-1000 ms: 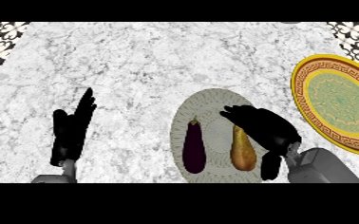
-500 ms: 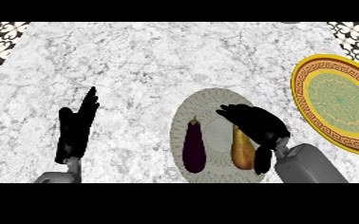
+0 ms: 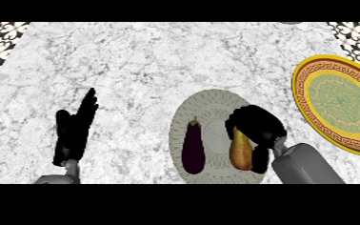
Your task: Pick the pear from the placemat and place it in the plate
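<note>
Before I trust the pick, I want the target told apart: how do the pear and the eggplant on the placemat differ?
The pear is golden-brown; the eggplant is dark purple. The pear lies on the right of the placemat, the eggplant left of it. The right hand curls over the pear's top; the eggplant lies untouched. Both lie lengthwise on the placemat, narrow ends away from the robot.

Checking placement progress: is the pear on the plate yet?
No, the pear lies on the placemat beside the eggplant, under the right robot hand; the plate holds nothing.
</note>
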Motion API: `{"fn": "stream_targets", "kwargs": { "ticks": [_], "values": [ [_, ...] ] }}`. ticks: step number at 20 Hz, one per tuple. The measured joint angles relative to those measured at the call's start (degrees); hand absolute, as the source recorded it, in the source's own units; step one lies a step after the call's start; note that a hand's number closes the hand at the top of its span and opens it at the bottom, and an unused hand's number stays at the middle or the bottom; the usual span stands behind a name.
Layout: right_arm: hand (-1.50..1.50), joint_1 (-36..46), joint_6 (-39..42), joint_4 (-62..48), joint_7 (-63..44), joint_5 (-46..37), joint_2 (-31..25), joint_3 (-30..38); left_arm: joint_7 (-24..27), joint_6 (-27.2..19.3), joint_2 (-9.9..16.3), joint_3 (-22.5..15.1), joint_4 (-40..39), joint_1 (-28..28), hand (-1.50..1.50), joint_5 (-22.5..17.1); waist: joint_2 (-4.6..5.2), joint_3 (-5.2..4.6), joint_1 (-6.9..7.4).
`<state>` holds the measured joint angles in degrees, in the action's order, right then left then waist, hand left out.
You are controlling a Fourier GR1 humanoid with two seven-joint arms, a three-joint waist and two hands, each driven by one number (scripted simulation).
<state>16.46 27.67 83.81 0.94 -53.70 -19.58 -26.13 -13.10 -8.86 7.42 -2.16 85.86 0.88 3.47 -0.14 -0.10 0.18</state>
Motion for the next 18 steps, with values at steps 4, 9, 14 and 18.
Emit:
{"fn": "stream_targets", "kwargs": {
  "ticks": [4, 9, 14, 18],
  "values": [
    [1.50, 0.01, -5.06, -1.05, 1.53, -3.12, 0.59, 1.31, 0.29, 0.76, 0.48, 1.33, -1.65, 1.05, 0.00, -0.35, 0.04, 0.05, -0.05],
    [1.50, -1.16, -10.49, 1.25, -2.40, -2.61, 0.90, 8.72, 0.18, -0.10, -0.23, 0.81, -0.64, -0.21, 0.00, 0.45, 0.05, 0.10, -0.38],
    [1.50, -1.48, -17.06, 1.02, -6.97, -0.19, 2.12, 18.65, 0.43, 0.29, -0.18, 0.73, 0.35, -1.27, 0.00, 0.27, 0.07, 0.13, -0.45],
    [1.50, -2.78, -19.42, 6.22, -8.03, 1.66, 1.67, 23.27, 0.02, 0.05, -0.32, 1.24, -0.72, 0.11, 0.00, 0.41, 0.05, 0.11, -0.74]
  ]
}}
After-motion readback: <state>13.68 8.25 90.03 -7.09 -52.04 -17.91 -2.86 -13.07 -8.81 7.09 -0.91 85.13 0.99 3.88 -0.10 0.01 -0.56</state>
